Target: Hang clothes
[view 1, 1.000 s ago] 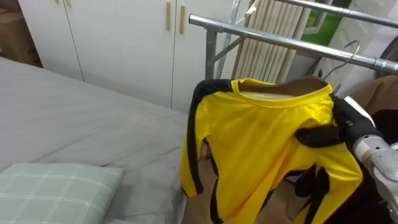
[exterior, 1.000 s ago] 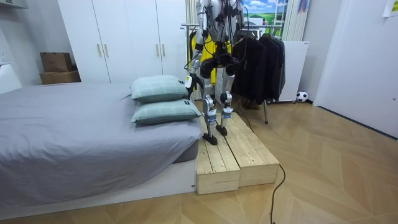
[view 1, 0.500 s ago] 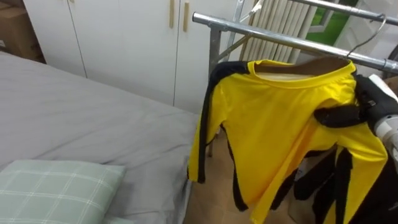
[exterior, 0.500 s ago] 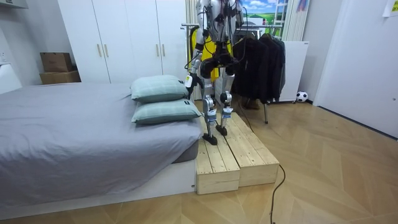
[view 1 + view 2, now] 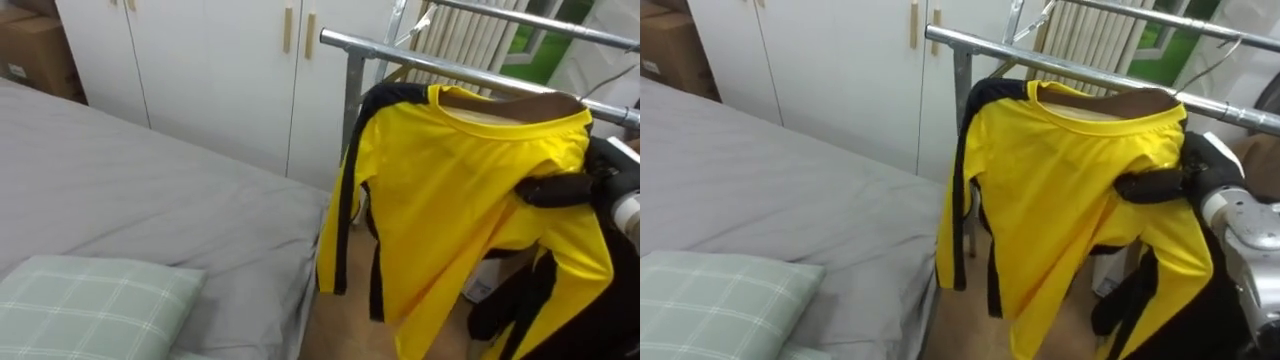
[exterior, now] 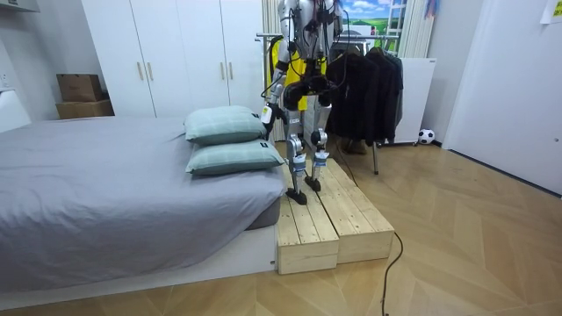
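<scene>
Wooden platform [image 6: 338, 224] beside grey bed [image 5: 150, 190]. Yellow shirt [image 5: 1070, 190] hangs collar-up, long axis vertical, at rack rail [image 5: 945, 40]; right hand [image 5: 1185, 178] pinches its shoulder.

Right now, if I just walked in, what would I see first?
The bright yellow shirt with black trim, held up at the metal rail beside the grey bed. The robot's right hand grips it by one shoulder. A green checked pillow lies on the bed, lower left.
</scene>
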Robot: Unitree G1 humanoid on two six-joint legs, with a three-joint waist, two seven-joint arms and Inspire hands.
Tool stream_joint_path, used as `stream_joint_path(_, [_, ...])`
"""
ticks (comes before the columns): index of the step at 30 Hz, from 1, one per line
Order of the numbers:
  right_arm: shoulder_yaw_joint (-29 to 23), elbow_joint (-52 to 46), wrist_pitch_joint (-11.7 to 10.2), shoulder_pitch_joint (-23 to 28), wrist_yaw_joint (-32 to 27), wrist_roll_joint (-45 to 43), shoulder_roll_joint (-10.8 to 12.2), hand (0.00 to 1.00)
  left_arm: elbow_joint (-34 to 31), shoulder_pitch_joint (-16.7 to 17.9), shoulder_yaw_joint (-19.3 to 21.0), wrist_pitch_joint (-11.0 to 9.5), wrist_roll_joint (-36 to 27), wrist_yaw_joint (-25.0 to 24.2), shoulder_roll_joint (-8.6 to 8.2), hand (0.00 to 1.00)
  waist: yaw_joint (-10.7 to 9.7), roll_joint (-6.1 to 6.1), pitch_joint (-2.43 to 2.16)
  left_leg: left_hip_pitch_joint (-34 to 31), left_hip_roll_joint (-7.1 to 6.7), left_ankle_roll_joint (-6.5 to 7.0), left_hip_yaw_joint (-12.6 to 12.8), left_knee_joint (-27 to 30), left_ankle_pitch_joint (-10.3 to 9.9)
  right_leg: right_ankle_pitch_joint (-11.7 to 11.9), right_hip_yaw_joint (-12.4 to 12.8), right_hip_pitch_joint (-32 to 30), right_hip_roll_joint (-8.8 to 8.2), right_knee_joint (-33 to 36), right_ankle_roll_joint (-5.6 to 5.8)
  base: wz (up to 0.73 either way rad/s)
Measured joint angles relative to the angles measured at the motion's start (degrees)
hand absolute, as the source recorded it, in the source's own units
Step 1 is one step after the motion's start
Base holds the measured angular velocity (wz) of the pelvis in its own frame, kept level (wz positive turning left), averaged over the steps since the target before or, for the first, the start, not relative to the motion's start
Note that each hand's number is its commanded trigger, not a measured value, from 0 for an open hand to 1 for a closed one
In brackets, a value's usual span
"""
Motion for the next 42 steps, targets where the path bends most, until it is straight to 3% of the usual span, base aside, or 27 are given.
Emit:
stream_joint_path(7, [2.1,6.2,0.0,-1.6,4.4,3.7,-2.2,1.0,-0.2,0.3,0.0,0.0,0.3,-1.0,0.47,0.0,0.5,0.03,0.03,0.6,-0.05,-0.11,-0.6,0.0,0.1,-0.4,-0.3,0.6,-0.11,0.1,0.05,0.04])
stream_joint_path(10, [3.7,9.8,0.0,-2.1,6.4,4.7,-2.9,1.0,-0.4,0.2,-0.2,-0.2,0.3,-1.5,1.09,0.0,0.8,-0.15,0.27,1.6,-0.13,-0.1,-1.2,-0.1,0.1,-0.9,-0.3,1.2,-0.13,0.2,0.0,0.06])
stream_joint_path(16, [6.6,13.6,0.0,-1.9,11.1,4.8,-2.9,1.0,-2.1,-0.1,-0.4,-0.4,0.3,-2.5,1.37,0.0,2.2,0.02,0.78,0.2,-0.5,-0.12,-2.1,0.3,0.1,-1.4,-0.3,0.8,-0.45,1.0,0.25,0.04])
stream_joint_path(27, [11.7,18.6,-0.2,-1.9,16.4,4.6,-2.8,1.0,-4.2,-1.0,-4.1,-0.4,0.4,-2.4,2.72,0.0,4.7,0.42,1.01,-2.9,-0.1,-0.23,-2.4,1.9,0.1,-0.7,-1.3,-1.9,-0.4,0.8,-0.39,0.01])
stream_joint_path(38, [12.2,22.2,-0.2,-1.9,18.5,5.2,-2.8,1.0,-4.2,-1.9,-6.0,-1.4,0.4,-1.1,3.09,0.0,4.8,0.18,1.22,-5.5,-0.47,-0.5,-3.1,2.4,0.4,-0.6,-1.0,-4.3,-0.65,1.1,-0.45,0.02])
stream_joint_path(42, [12.2,23.3,-0.2,-1.9,18.4,3.9,-2.3,1.0,-5.3,-2.0,-7.3,-1.4,0.3,-1.0,3.21,0.0,4.6,0.76,1.84,-6.5,-0.51,-0.48,-3.8,3.0,0.4,-0.5,-1.3,-4.8,-0.71,0.9,-0.46,0.03])
